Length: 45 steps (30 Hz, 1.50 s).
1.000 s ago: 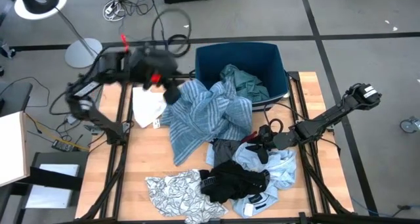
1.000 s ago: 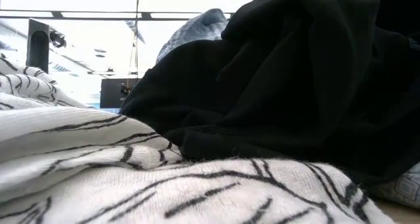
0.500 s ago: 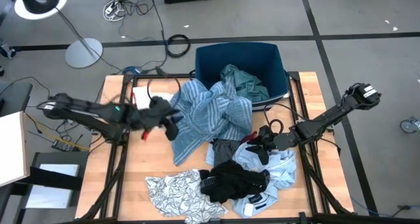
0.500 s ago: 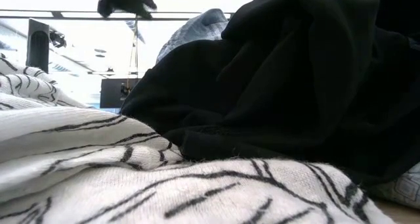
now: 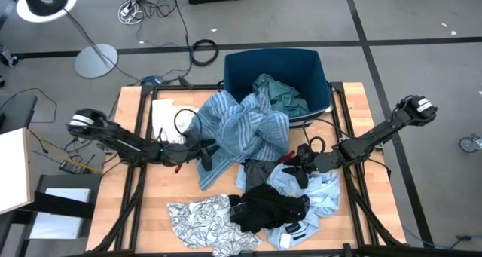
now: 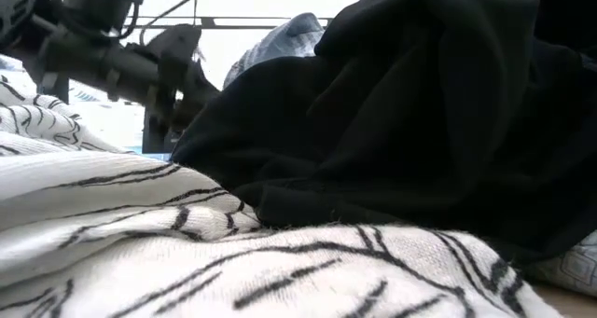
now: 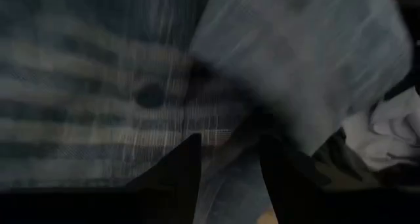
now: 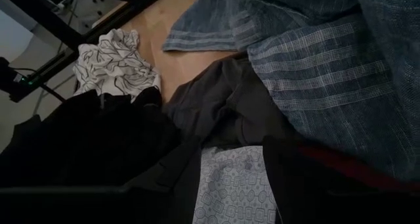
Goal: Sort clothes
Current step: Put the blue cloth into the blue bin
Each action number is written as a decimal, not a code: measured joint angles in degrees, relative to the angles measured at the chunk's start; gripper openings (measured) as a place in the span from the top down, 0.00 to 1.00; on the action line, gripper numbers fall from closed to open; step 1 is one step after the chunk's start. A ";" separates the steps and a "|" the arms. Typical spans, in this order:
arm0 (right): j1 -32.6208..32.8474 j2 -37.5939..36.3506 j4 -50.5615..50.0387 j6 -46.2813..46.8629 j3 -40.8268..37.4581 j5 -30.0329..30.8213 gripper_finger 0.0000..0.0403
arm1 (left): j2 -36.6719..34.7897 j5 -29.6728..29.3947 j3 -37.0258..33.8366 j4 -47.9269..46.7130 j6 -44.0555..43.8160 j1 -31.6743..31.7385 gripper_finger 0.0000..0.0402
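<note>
One garment, a crumpled teal green cloth [image 5: 280,93], already lies inside the dark blue rectangular bin [image 5: 241,65] at the far edge of the wooden surface [image 5: 169,182]. The remaining clothes are, by my judgement, unsorted, so the task is at an early stage.

Items left on the surface:
- A large blue striped woven shirt [image 5: 237,133] lies rumpled in the middle, with one corner draped over the bin rim.
- A white knit piece with black leaf print [image 5: 199,221] lies crumpled at the near edge.
- A black, heavy, folded garment [image 5: 267,206] sits just beside it, resting on a light blue piece with a fine printed pattern [image 5: 327,193].
- A dark grey cloth [image 8: 220,109] lies between the striped shirt and the black garment.
- A small white piece [image 5: 167,120] lies flat near the far left corner.

The left claw [image 5: 205,153] is low at the near left edge of the striped shirt. Its fingers stand spread, with striped cloth directly ahead of them, and no pinch is visible. The right claw [image 5: 300,165] rests over the light blue and grey cloths; whether it grips cloth cannot be told.
</note>
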 joint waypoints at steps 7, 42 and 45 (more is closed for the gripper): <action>0.00 0.00 0.01 -0.02 0.00 0.00 0.59 | 12.50 -0.93 3.45 1.50 2.77 2.01 0.61; -0.02 0.02 0.63 -0.33 0.00 1.75 0.59 | 9.19 1.59 59.77 -32.37 49.03 14.20 1.00; -0.02 0.02 0.61 -0.61 0.00 1.76 0.59 | 9.41 4.88 66.09 -34.14 49.59 18.39 1.00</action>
